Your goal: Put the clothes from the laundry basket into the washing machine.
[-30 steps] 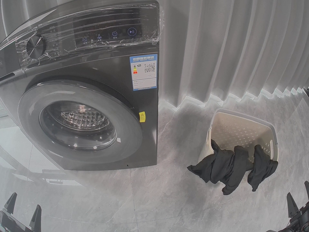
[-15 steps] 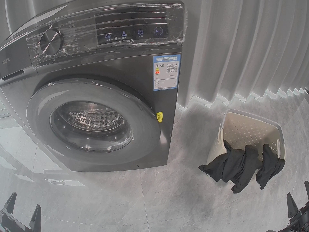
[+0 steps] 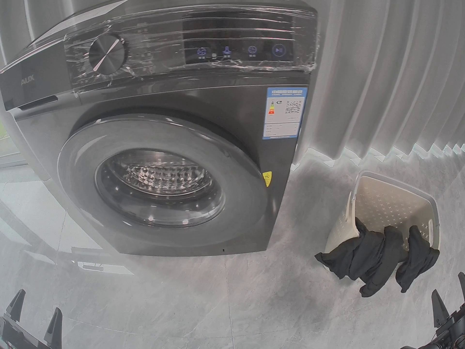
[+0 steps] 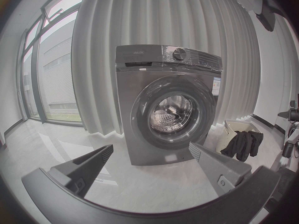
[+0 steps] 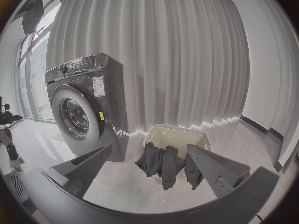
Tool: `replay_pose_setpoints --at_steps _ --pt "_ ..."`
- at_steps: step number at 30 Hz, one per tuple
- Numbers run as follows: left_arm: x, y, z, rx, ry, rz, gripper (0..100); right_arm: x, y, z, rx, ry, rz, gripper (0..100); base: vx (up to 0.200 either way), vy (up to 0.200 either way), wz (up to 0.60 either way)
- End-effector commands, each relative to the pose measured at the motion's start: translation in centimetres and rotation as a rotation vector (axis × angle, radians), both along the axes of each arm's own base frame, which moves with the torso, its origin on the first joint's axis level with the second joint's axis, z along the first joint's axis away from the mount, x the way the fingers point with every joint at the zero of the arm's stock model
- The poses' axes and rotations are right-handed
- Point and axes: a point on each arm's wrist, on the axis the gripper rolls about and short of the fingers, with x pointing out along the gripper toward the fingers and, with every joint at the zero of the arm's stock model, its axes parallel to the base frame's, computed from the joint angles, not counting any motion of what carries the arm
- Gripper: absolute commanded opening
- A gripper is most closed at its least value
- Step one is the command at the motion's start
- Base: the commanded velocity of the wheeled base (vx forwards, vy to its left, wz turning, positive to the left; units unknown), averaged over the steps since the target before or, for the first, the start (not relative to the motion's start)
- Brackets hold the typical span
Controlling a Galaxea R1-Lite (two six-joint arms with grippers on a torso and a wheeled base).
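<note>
2 spread, empty grippers edge the head view: left gripper facing the closed washing machine, right gripper near clothes draped over the laundry basket. Left wrist view: door ahead, well apart. Right wrist view: clothes ahead; likely the approach step, door-opening next.

washing machine: closed | black clothes: draped over laundry basket front rim

Black clothes over laundry basket rim, beside closed grey washing machine.
</note>
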Motion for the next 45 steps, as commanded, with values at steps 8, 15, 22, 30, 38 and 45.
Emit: replay_pose_setpoints --at_steps 8,15,22,30,38,45 --pt "-0.02 0.0 -0.49 -0.001 -0.002 0.0 100 0.01 0.0 -0.52 0.0 0.001 0.0 100 0.0 0.0 0.0" --pt "-0.02 0.0 -0.49 -0.001 -0.002 0.0 100 0.01 0.0 -0.52 -0.001 0.001 0.0 100 0.0 0.0 0.0" --pt "0.0 0.0 -0.53 -0.001 0.0 0.0 100 0.01 0.0 -0.52 -0.001 0.001 0.0 100 0.0 0.0 0.0" --pt "0.0 0.0 -0.53 0.001 0.0 -0.001 100 0.01 0.0 -0.52 -0.001 0.001 0.0 100 -0.15 0.0 0.0" --pt "0.0 0.0 -0.53 -0.002 0.0 -0.001 100 0.01 0.0 -0.52 -0.001 0.001 0.0 100 0.0 0.075 0.0" --pt "0.0 0.0 -0.53 -0.001 0.0 -0.001 100 0.01 0.0 -0.52 -0.001 0.001 0.0 100 0.0 0.171 0.0"
